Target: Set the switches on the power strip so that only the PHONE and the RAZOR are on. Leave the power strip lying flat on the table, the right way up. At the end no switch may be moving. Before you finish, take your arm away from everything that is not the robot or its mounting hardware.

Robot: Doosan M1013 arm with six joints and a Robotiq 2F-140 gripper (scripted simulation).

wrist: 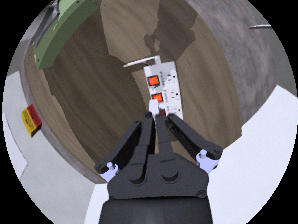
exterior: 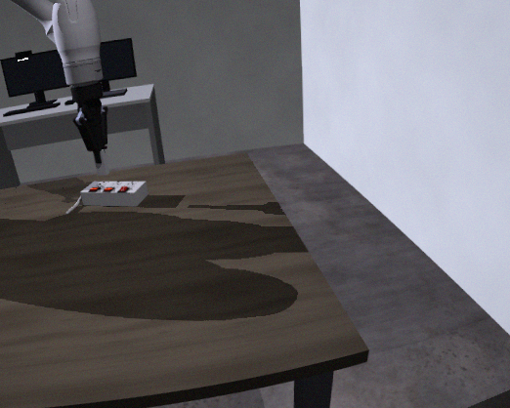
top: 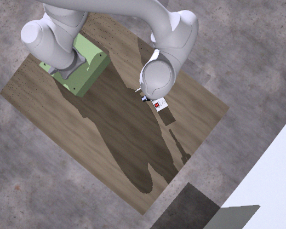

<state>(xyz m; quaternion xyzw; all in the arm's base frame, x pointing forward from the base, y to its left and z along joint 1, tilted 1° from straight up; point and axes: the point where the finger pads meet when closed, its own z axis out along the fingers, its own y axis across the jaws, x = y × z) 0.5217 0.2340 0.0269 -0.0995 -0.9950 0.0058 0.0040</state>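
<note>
A white power strip (exterior: 113,192) lies flat on the wooden table, right way up, with three red switches (exterior: 108,188) in a row on top. It also shows in the wrist view (wrist: 162,87), where two red switches are visible and the nearest part is hidden behind my fingers. In the overhead view only its end with one red switch (top: 156,104) shows; the arm hides the remainder. My gripper (exterior: 99,164) hangs point down a little above the strip's left end, fingers shut with nothing between them. The wrist view shows my gripper's fingertips (wrist: 157,115) pressed together. The switch labels are too small to read.
A green base block (top: 82,66) carries the arm at the middle of one short edge of the table. A short cable (exterior: 72,208) leaves the strip's left end. A desk with monitors (exterior: 66,68) stands behind the table, and a white wall (exterior: 413,146) runs along the right.
</note>
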